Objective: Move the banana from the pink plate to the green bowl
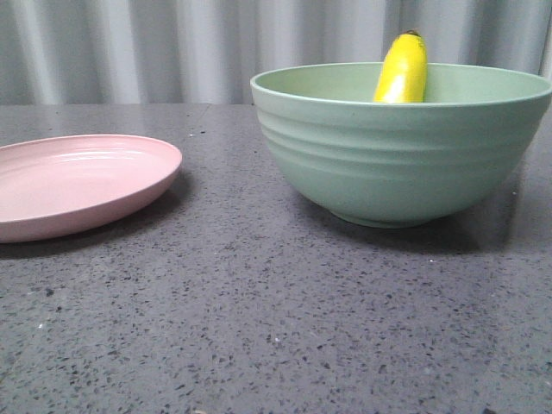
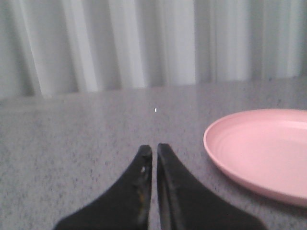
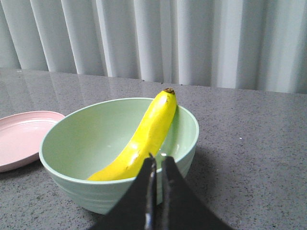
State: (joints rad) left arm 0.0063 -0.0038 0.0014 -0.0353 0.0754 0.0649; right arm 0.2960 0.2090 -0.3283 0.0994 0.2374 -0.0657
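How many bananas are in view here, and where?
1. The banana lies inside the green bowl, its dark tip leaning over the rim. The pink plate holds none. Nothing suggests another is hidden.

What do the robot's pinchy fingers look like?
Only the fingertips show, in the two wrist views. The left gripper has two black fingers, wide at the base and narrowing to rounded points, a bit like a beak, with small pale scuffs along one inner edge. The right gripper looks the same: black, smooth and pointed. No cables, labels or arm parts are visible.
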